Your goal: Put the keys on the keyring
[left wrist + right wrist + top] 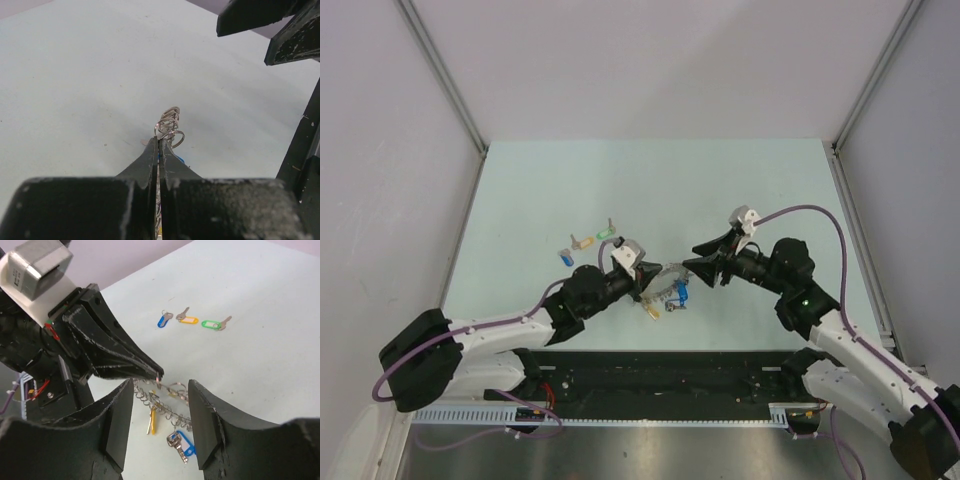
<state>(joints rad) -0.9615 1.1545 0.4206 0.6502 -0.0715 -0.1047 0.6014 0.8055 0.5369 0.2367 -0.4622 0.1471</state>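
Note:
The keyring (167, 399), a grey metal ring fringed with small loops, hangs just above the table with a yellow tag (152, 421) and a blue-tagged key (184, 444) dangling from it. My left gripper (159, 142) is shut on the keyring's edge (169, 122), and its black tip shows in the right wrist view. My right gripper (161, 386) is open, its fingers still short of the ring. Three loose keys lie on the table farther back: the blue-tagged one (163, 320), the yellow-tagged one (188, 320) and the green-tagged one (212, 324).
The pale green table (540, 190) is walled by white panels at the back and sides. Both arms meet near the table's middle (665, 280). The loose keys (585, 245) sit just left of and behind the left gripper. A black rail runs along the near edge.

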